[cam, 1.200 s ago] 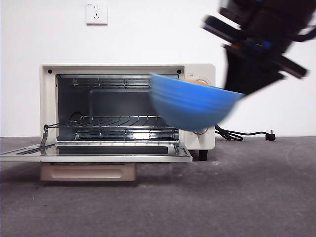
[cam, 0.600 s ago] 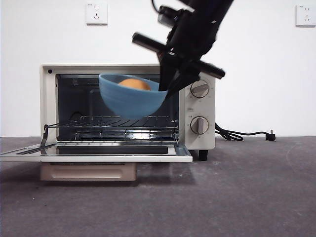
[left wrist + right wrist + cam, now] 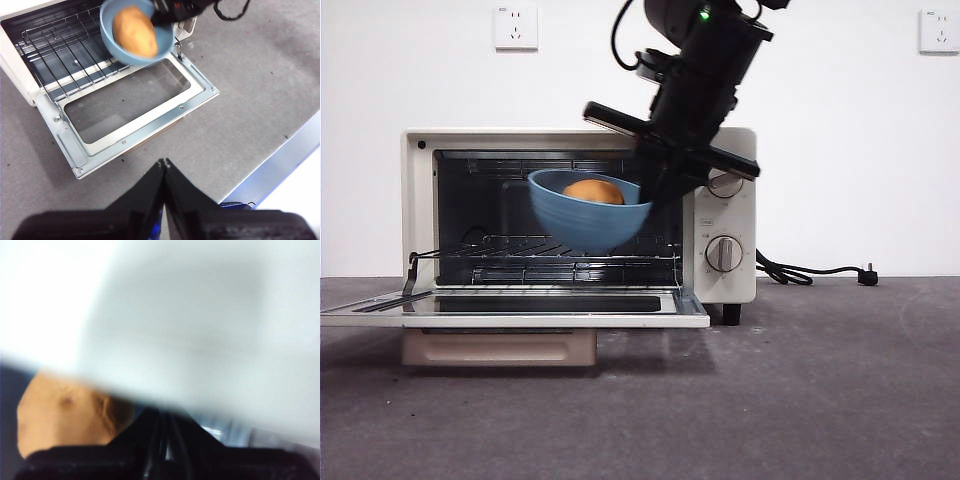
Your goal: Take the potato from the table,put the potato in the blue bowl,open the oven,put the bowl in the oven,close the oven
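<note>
I see the oven (image 3: 578,225) with its door already down; the blue bowl (image 3: 588,208) hangs tilted above the oven's rack, rim pinched by my right gripper (image 3: 655,190); the potato (image 3: 593,191) lies inside it, long axis pointing front to back; setting down and closing are left; the left gripper (image 3: 164,165) waits clenched, empty.

Dark grey mottled matte worktop (image 3: 820,400) with faint pale scuffs. Cream-white boxy toaster oven (image 3: 415,200) stands on it at the left, door dropped open toward the front. Black cord (image 3: 800,271) with plug lies behind, right of the oven.
</note>
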You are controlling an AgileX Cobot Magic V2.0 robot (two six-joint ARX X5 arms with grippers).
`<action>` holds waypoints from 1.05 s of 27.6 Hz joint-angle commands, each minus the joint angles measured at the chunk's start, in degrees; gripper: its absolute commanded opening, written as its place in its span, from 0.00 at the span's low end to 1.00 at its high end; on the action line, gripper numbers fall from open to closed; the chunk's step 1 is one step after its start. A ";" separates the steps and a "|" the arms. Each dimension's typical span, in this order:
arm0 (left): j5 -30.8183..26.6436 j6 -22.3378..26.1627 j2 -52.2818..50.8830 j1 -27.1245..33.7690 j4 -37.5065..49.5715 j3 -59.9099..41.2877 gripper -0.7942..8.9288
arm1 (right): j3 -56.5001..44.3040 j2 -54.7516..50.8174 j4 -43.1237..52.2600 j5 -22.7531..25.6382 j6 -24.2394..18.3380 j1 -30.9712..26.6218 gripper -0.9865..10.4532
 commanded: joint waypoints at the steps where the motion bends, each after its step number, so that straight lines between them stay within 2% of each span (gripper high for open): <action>1: 0.07 0.68 -0.09 -0.17 -0.02 -0.50 0.07 | 0.17 0.76 0.87 0.37 0.24 -0.85 0.07; 9: 0.04 0.68 -0.09 -0.17 -0.02 -0.50 0.07 | 0.17 0.81 -0.28 0.26 -0.17 -1.22 0.09; 14: 0.04 0.68 -0.09 -0.17 -0.04 -0.50 0.07 | 0.17 0.81 -0.26 0.37 0.15 -1.18 0.30; 23: 0.02 0.68 -0.09 -0.17 -0.02 -0.50 0.07 | 0.17 -1.16 0.28 0.35 0.22 -1.16 0.31; 29: -0.28 0.72 -0.09 -0.17 0.07 -0.50 0.07 | 0.17 -4.94 -3.91 0.33 -0.37 -1.18 0.31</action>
